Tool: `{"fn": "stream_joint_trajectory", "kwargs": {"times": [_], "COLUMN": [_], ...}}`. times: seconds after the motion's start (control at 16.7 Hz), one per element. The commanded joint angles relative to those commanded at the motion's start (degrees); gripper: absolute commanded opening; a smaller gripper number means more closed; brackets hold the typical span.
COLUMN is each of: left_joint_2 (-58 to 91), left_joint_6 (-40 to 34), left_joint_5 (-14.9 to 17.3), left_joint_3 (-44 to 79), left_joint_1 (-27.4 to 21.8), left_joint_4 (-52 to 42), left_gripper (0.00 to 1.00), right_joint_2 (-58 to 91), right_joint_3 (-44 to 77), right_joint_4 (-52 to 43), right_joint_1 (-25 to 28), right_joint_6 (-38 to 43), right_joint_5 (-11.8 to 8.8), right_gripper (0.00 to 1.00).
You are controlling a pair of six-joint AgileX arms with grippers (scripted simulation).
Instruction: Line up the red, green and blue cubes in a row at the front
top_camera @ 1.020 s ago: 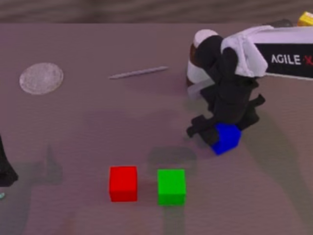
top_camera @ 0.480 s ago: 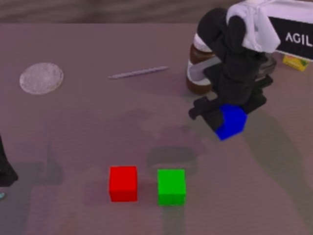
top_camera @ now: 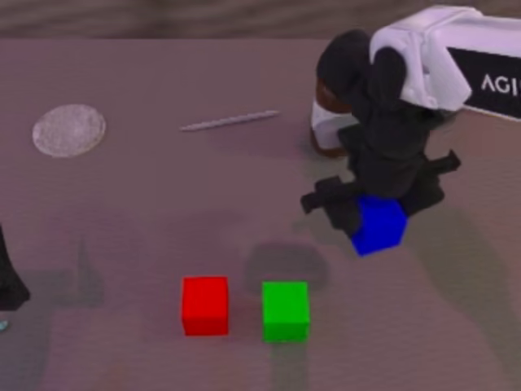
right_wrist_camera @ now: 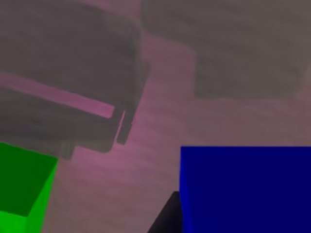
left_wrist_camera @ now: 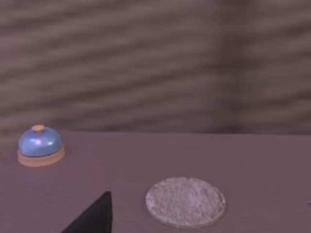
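My right gripper (top_camera: 376, 213) is shut on the blue cube (top_camera: 379, 225), held clear of the table right of centre. In the right wrist view the blue cube (right_wrist_camera: 245, 189) fills the near corner with one dark finger (right_wrist_camera: 167, 218) against its side, and the green cube (right_wrist_camera: 22, 194) shows to the left of it. The red cube (top_camera: 204, 305) and the green cube (top_camera: 285, 309) rest side by side near the front edge, a small gap between them. My left gripper (top_camera: 10, 285) is parked at the table's left edge.
A brown jar (top_camera: 330, 122) stands behind the right arm, partly hidden by it. A thin grey rod (top_camera: 230, 120) lies at the back centre. A grey round disc (top_camera: 69, 129) is at the back left. The left wrist view shows the disc (left_wrist_camera: 185, 201) and a blue bell (left_wrist_camera: 40, 145).
My right gripper, with the blue cube in it, moved toward the back and then came forward again, its wrist turning. The yellow carton at the back right is now hidden.
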Motion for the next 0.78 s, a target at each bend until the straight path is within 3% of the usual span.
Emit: {"fn": "stream_joint_trajectory", "kwargs": {"times": [0.42, 0.78], "left_joint_2": [0.0, 0.0], "left_joint_6": [0.0, 0.0], "left_joint_5": [0.0, 0.0], "left_joint_3": [0.0, 0.0], "left_joint_1": [0.0, 0.0], "left_joint_4": [0.0, 0.0], "left_gripper": [1.00, 1.00], "right_joint_2": [-10.9, -12.3], "right_joint_3": [-12.9, -14.4], "right_joint_4": [1.8, 2.1], "right_joint_1": [6.3, 6.7], "right_joint_6": [22.6, 24.8], "right_joint_5": [0.5, 0.5], "right_gripper": [0.00, 0.00]}}
